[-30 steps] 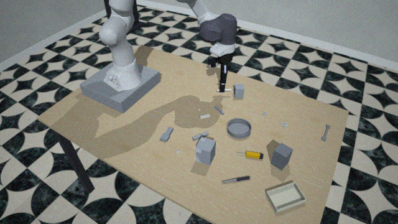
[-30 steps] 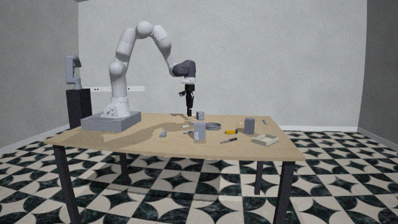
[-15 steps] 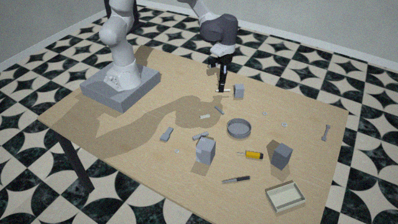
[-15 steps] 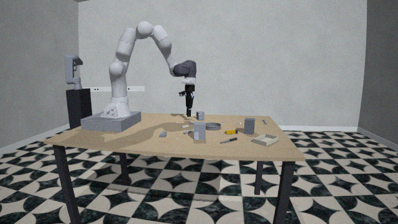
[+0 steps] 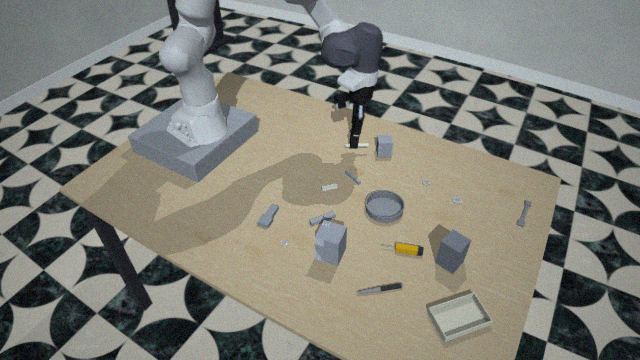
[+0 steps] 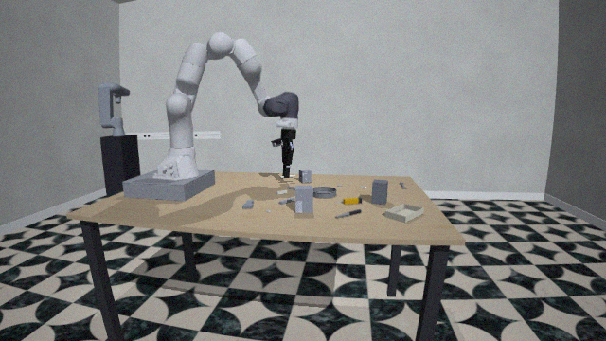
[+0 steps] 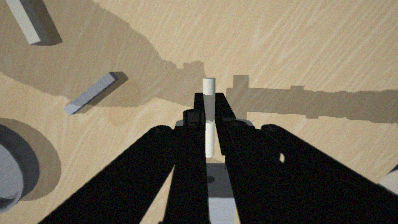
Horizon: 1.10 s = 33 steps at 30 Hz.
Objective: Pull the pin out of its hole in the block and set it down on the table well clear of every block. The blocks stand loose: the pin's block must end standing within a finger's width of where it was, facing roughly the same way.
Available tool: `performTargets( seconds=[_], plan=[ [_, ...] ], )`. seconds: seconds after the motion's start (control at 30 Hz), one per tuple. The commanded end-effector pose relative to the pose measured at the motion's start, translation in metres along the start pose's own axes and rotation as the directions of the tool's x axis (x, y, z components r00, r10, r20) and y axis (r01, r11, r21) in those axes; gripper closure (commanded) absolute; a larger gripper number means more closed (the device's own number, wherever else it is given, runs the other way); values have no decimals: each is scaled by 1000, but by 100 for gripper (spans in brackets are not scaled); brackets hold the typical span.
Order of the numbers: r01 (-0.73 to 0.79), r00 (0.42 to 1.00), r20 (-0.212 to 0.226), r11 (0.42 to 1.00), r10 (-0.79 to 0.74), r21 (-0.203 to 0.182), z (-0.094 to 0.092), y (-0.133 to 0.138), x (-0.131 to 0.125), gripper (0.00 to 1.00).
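The white pin lies level between the fingertips of my gripper, which is shut on it. Both pin ends stick out past the fingers. The small grey block stands upright just beyond one pin end, with a narrow gap between them. Its dark hole shows in the wrist view, in line with the pin. The pin is outside the hole and a little above the table, with its shadow below it in the top view.
A grey bar and a pale bar lie near the gripper. A round grey dish is farther forward. Two taller grey blocks, a yellow screwdriver, a knife and a tray are beyond.
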State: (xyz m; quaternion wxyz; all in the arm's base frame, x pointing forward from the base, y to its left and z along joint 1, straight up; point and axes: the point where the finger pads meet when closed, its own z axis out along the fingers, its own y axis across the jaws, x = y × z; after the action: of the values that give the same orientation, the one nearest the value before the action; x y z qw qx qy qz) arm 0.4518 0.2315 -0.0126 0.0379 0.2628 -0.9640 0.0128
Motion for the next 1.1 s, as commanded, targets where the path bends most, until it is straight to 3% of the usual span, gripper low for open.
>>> performTargets(
  seconds=[0.0,1.07],
  plan=[
    [-2,1000,-10,1000,2,0,2,1,4,90],
    [-13,1000,-4,1000,13,-1,11,2,16,90]
  ],
)
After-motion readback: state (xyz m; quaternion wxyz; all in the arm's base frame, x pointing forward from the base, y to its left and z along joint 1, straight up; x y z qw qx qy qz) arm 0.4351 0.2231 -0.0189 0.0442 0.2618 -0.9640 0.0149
